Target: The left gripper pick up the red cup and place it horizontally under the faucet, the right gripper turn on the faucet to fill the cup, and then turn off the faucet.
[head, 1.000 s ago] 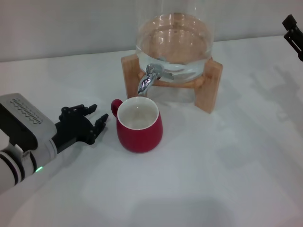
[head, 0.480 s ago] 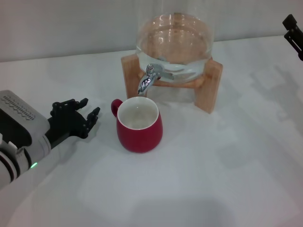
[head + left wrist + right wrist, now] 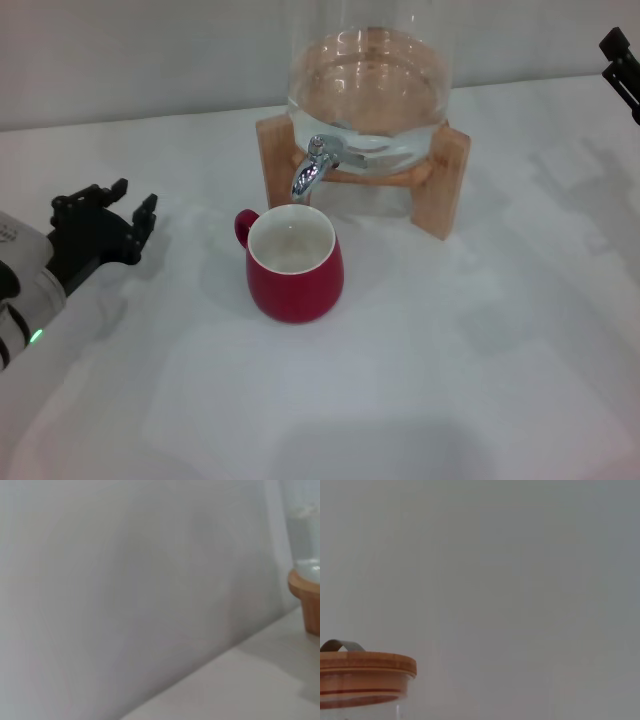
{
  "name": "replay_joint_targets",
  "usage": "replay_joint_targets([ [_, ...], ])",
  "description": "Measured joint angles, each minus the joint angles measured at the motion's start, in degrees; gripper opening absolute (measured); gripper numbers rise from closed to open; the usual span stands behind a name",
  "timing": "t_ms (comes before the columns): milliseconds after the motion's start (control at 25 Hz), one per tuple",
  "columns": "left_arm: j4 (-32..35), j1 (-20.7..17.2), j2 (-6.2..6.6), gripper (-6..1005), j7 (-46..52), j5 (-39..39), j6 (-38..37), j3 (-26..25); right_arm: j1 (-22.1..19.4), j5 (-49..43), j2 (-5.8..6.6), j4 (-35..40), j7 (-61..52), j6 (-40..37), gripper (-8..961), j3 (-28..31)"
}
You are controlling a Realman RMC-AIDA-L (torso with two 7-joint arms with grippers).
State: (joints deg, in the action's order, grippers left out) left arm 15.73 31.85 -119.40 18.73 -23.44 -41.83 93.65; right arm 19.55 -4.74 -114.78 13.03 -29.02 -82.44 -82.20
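The red cup [image 3: 293,262] stands upright on the white table with its white inside empty and its handle toward the back left. The spout of the chrome faucet [image 3: 313,168] hangs just above the cup's far rim. My left gripper [image 3: 125,205] is open, holds nothing, and sits well to the left of the cup, apart from it. Only a black tip of my right gripper [image 3: 620,58] shows, at the far right edge, high and away from the faucet.
The clear glass water jar [image 3: 365,80] rests on a wooden stand [image 3: 447,180] behind the cup. The stand's corner [image 3: 305,600] shows in the left wrist view. In the right wrist view the jar's wooden lid [image 3: 365,665] appears against a plain wall.
My left gripper has drawn back to the left, away from the cup's handle side. The cup and the right gripper have not moved.
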Motion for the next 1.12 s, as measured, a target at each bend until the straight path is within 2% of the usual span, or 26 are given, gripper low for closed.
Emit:
replay_joint_targets([
  [160, 2.1, -1.1, -0.01, 378, -0.7, 0.4, -0.2, -2.1, 0.2, 0.2, 0.00, 0.0, 0.0, 0.0, 868, 0.0],
  [360, 2.5, -2.0, -0.34, 378, -0.7, 2.2, -3.9, -8.6, 0.3, 0.3, -0.01, 0.1, 0.0, 0.0, 868, 0.0],
  [600, 2.5, -2.5, -0.27, 379, -0.1, 6.3, -5.3, -9.1, 0.2, 0.4, -0.01, 0.2, 0.0, 0.0, 868, 0.0],
  [880, 2.1, -3.0, -0.15, 379, 1.9, 7.3, -4.8, -9.1, 0.0, 0.5, -0.10, 0.2, 0.0, -0.1, 868, 0.1],
  [920, 2.7, -4.3, -0.23, 570, 2.1, 7.9, -5.0, -9.1, -0.1, 0.5, -0.12, 0.2, 0.0, -0.2, 868, 0.1],
  [1120, 4.5, -7.5, -0.18, 651, 2.1, 10.6, -5.4, -9.2, -0.1, 0.4, -0.18, 0.0, -0.1, -0.6, 868, 0.1],
])
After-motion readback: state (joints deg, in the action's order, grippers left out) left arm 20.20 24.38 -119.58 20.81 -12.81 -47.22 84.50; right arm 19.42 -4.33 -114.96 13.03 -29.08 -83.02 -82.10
